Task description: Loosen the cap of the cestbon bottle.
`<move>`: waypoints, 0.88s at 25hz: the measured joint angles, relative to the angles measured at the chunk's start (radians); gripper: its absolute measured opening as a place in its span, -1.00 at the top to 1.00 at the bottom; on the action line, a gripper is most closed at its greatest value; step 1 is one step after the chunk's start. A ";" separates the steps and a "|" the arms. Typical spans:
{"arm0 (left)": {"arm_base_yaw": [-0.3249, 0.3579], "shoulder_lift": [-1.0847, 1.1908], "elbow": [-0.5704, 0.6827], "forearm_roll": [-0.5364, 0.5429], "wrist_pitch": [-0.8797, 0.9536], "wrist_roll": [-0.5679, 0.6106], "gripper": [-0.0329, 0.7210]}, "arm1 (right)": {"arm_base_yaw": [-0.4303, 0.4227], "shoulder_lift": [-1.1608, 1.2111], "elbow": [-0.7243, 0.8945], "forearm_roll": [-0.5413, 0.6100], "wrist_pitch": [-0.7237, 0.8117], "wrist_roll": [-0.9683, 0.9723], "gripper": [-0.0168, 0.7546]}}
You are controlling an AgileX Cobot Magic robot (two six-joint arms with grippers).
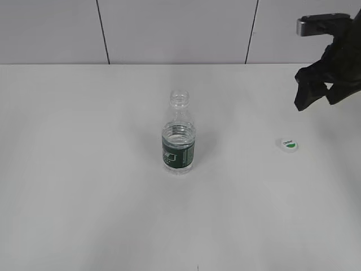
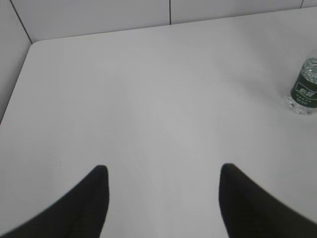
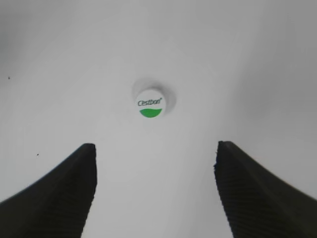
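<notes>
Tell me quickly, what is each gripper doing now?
Left gripper: open, holding nothing.
Right gripper: open, empty, above the cap.

It looks like a robot test lab: a bare white table (image 1: 84,197) stands against a plain grey panelled wall (image 1: 169,28).

the exterior view looks down at a slant across the table (image 1: 84,197) toward the back wall. the left wrist view looks forward low over the tabletop, sharing the bottle (image 2: 304,88). the right wrist view faces down close above the cap (image 3: 149,103), also in the exterior view.
</notes>
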 joint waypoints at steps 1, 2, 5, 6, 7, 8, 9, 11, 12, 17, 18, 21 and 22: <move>0.000 0.000 0.000 0.000 0.000 0.000 -0.24 | -0.001 -0.011 -0.007 -0.019 0.000 0.013 -0.51; 0.000 0.000 0.000 0.000 0.000 0.000 -0.24 | -0.004 -0.015 -0.015 -0.033 0.001 0.027 -0.51; 0.000 0.000 0.000 0.000 0.000 0.000 -0.24 | -0.024 -0.017 -0.033 -0.046 0.018 0.056 -0.51; 0.000 0.000 0.000 0.000 0.000 0.000 -0.24 | -0.035 -0.018 -0.034 -0.048 0.030 0.060 -0.51; 0.000 0.000 0.000 0.000 0.000 0.000 -0.24 | -0.045 -0.021 -0.035 -0.054 0.041 0.062 -0.51; 0.000 0.000 0.000 0.000 0.000 0.000 -0.24 | -0.054 -0.026 -0.035 -0.063 0.051 0.066 -0.51; 0.000 0.000 0.000 0.000 0.000 0.000 -0.24 | -0.060 -0.033 -0.035 -0.076 0.061 0.076 -0.51; 0.000 0.000 0.000 0.000 0.000 0.000 -0.24 | -0.067 -0.057 -0.035 -0.112 0.070 0.098 -0.51; 0.000 0.000 0.000 0.000 0.000 0.000 -0.24 | -0.072 -0.070 -0.035 -0.130 0.073 0.108 -0.51; 0.000 0.000 0.000 0.000 0.000 0.000 -0.24 | -0.081 -0.144 -0.035 -0.160 0.092 0.133 -0.51; 0.000 0.000 0.000 0.000 0.000 0.000 -0.24 | -0.081 -0.169 -0.035 -0.161 0.094 0.134 -0.51; 0.000 0.000 0.000 0.000 0.000 0.000 -0.24 | -0.081 -0.262 -0.035 -0.161 0.098 0.135 -0.51; 0.000 0.000 0.000 0.000 0.000 0.000 -0.24 | -0.081 -0.301 -0.035 -0.161 0.099 0.136 -0.51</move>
